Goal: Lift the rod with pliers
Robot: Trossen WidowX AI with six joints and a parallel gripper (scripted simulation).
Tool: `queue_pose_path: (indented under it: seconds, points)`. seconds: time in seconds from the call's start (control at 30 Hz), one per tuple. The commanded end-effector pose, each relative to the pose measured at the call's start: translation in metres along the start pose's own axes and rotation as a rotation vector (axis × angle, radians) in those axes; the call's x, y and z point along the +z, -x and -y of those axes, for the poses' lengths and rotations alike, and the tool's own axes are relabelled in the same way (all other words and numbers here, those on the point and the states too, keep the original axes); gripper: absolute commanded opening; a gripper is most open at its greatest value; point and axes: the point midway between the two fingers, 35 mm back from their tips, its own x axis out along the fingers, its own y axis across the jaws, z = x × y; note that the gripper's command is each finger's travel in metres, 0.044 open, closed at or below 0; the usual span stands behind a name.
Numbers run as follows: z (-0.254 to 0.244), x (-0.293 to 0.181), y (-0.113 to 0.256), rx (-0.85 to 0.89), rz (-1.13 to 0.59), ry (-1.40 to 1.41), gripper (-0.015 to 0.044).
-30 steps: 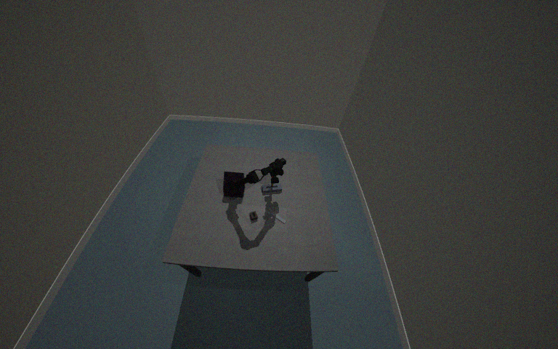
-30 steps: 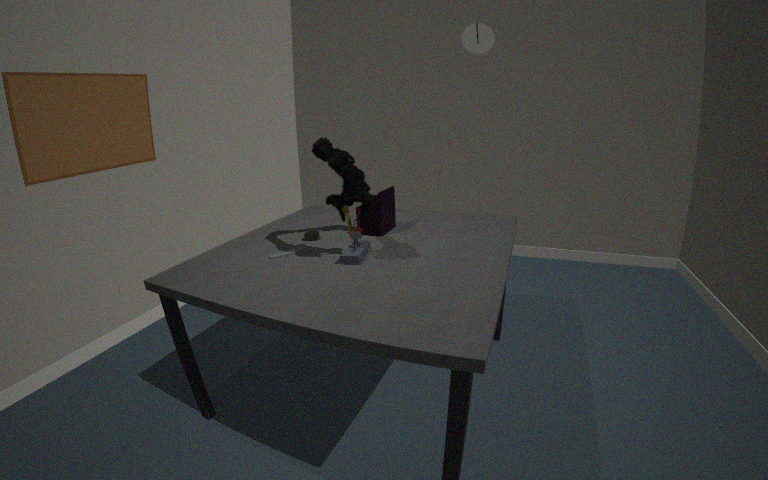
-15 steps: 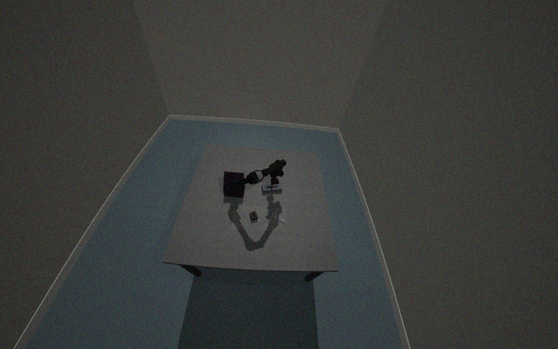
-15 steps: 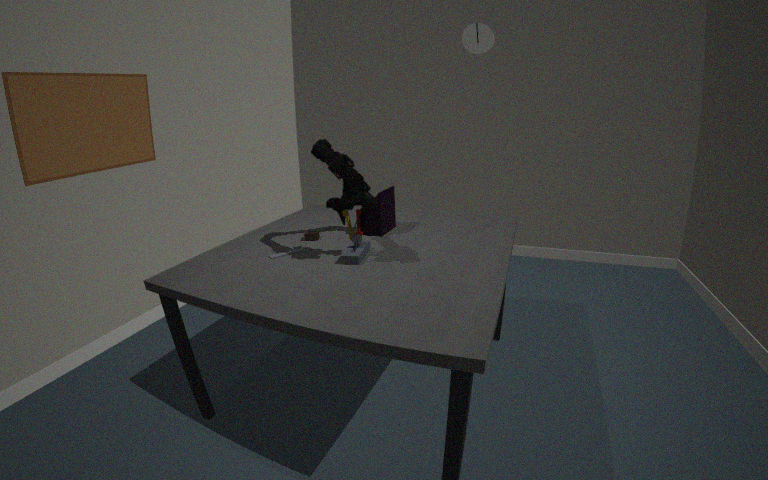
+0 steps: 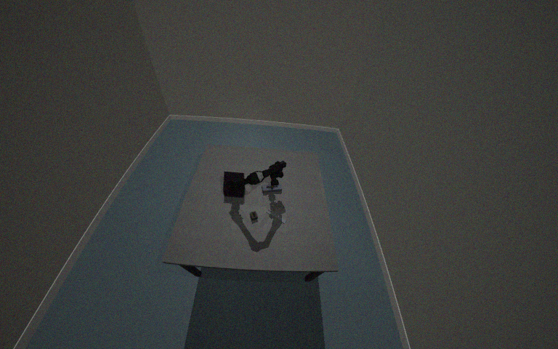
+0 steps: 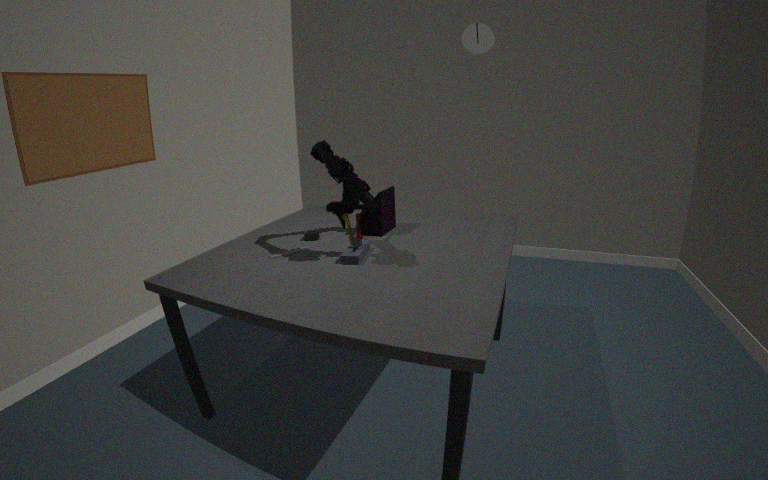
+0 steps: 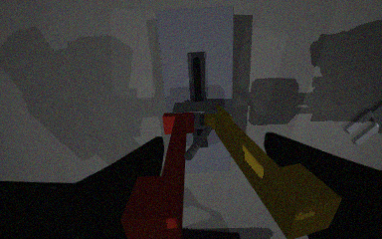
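Note:
The locking pliers, with a red handle (image 7: 174, 149) (image 6: 359, 225) and a yellow handle (image 7: 244, 149) (image 6: 349, 229), stand between the black fingers of my gripper (image 7: 214, 140) (image 6: 353, 219) (image 5: 275, 181). The gripper is shut on both handles, which are spread apart. The grey jaw end points down over the pale block (image 7: 174, 45) (image 6: 350, 259) (image 5: 265, 190). The channel (image 7: 197, 75) is a dark narrow slot that shows just beyond the jaws in the wrist view. The jaws hide part of the block. The rod cannot be told apart in the dark slot.
A dark purple box (image 5: 233, 184) (image 6: 387, 210) stands beside the arm's base. A small brown block (image 5: 253, 216) (image 6: 310, 235), perhaps the holster, sits on the table (image 5: 205, 242) (image 6: 396, 305). A small pale piece (image 7: 364, 130) (image 6: 274, 256) lies to one side of the channel block.

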Motion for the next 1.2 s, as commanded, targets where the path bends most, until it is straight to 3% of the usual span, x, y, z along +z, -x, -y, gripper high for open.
queue_pose_path:
  seconds: [0.0, 1.17]
  points:
    - [-0.0005, -0.0002, -0.003, -0.004, 0.004, 0.009, 0.0321]
    - [-0.0034, -0.0003, -0.0101, -0.004, 0.004, 0.009, 0.0281]
